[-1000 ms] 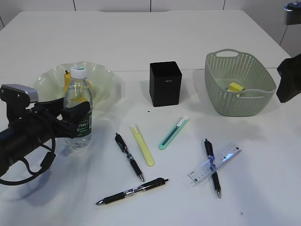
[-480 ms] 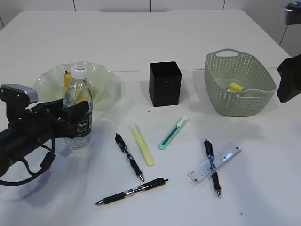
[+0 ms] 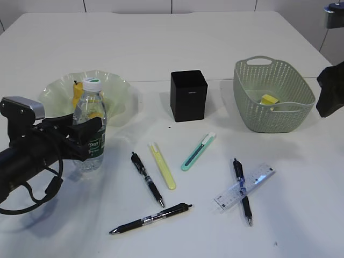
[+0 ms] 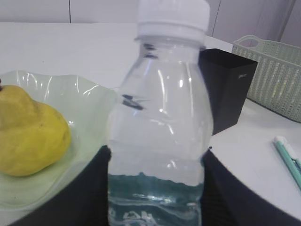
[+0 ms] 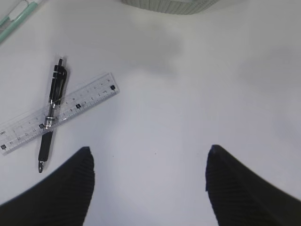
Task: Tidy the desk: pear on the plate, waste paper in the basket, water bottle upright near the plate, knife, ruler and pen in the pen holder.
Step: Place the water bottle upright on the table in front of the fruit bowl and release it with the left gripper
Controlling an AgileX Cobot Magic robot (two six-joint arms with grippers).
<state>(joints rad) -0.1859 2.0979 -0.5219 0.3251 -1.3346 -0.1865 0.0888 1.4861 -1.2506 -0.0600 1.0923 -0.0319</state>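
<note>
The water bottle (image 3: 89,129) stands upright on the table just in front of the green plate (image 3: 118,94). My left gripper (image 3: 87,130) is shut on the bottle (image 4: 160,117), one finger against each side at label height. The yellow pear (image 4: 28,136) lies on the plate (image 4: 84,103). My right gripper (image 5: 148,155) is open and empty above bare table, right of the clear ruler (image 5: 59,113) and the black pen (image 5: 51,120) crossing it. The teal knife (image 3: 198,151) lies in front of the black pen holder (image 3: 189,95). Yellow paper (image 3: 269,100) lies in the basket (image 3: 274,121).
Two more black pens (image 3: 147,178) (image 3: 150,218) and a yellow-green pen-like stick (image 3: 163,165) lie in the middle of the table. The ruler (image 3: 245,186) lies at front right. The right arm's dark bulk (image 3: 329,91) hangs at the right edge beside the basket.
The left arm has shifted only very slightly. The bottle stays upright in the same spot. The right arm has not moved.
</note>
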